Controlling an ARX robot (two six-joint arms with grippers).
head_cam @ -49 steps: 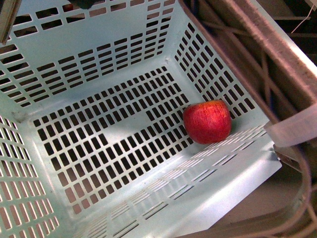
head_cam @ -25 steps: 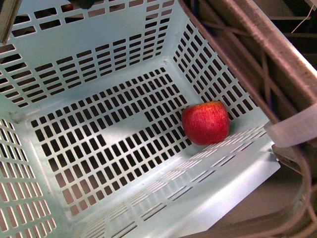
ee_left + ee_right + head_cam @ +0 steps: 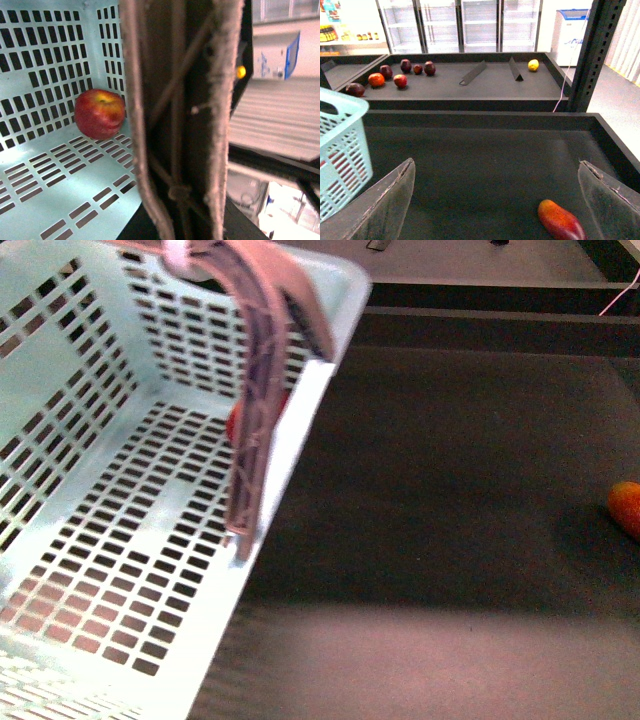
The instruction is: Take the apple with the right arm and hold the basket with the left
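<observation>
Across the front view, a big shift vs. 0.5 s ago is seen. The basket (image 3: 90,360), which then filled the frame from above, is now set off to the left. Its brown handle (image 3: 262,390) is raised across the near-right wall, and dark shelf surface (image 3: 450,490) is exposed to the right.

From the left wrist view, the apple (image 3: 100,113) is shown resting on the slotted floor in a corner of the basket, close to 2 walls and near the handle. In the front view only slivers of red are caught behind the handle. The apple is thus kept inside, against the wall as before.

The left gripper itself isn't shown. The handle fills its wrist cam close-up, so a hold is likely, but whether the jaws are clamped can't be told. The right gripper (image 3: 495,200) is spread wide w/ nothing held, above the shelf. An elongated orange-red fruit (image 3: 561,220) lies near 1 finger and is not the apple.

Judged from this, the pick is prob. done and the basket is being swung or lifted aside.
</observation>
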